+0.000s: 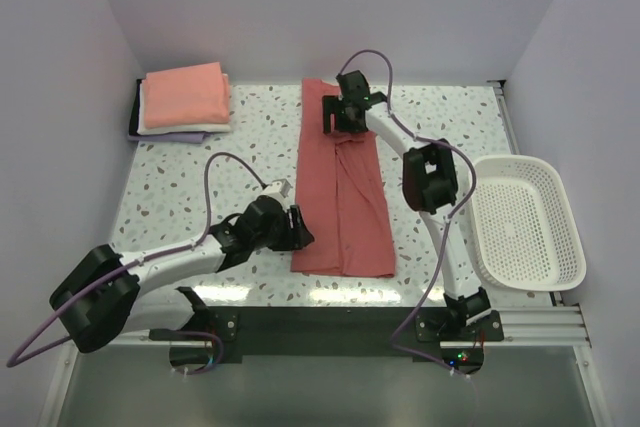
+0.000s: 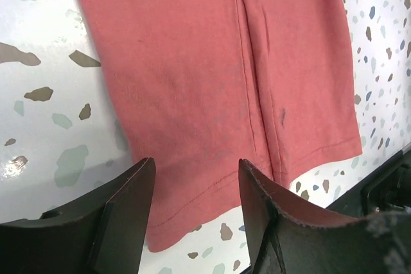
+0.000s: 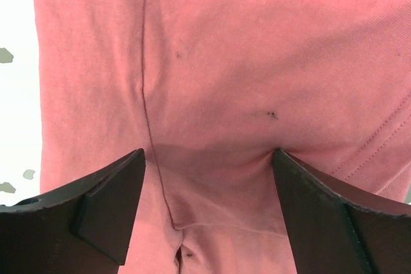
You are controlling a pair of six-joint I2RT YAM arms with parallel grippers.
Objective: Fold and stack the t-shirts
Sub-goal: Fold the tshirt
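A dusty-red t-shirt (image 1: 345, 197) lies on the speckled table as a long narrow strip, running from the far middle to the near edge. My left gripper (image 1: 298, 228) is at the strip's near left corner. In the left wrist view it (image 2: 196, 162) stands open over the hem of the shirt (image 2: 212, 62), with nothing pinched. My right gripper (image 1: 335, 115) is over the strip's far end. In the right wrist view it (image 3: 209, 152) is open wide, its tips down on the creased cloth (image 3: 225, 49). At the back left, a folded salmon-pink t-shirt (image 1: 183, 92) tops a white one (image 1: 190, 128) and a lavender one (image 1: 175, 137).
A white lattice basket (image 1: 525, 222) stands at the right edge of the table, next to the right arm. Purple cables loop above both arms. Walls close the table at the back and on both sides.
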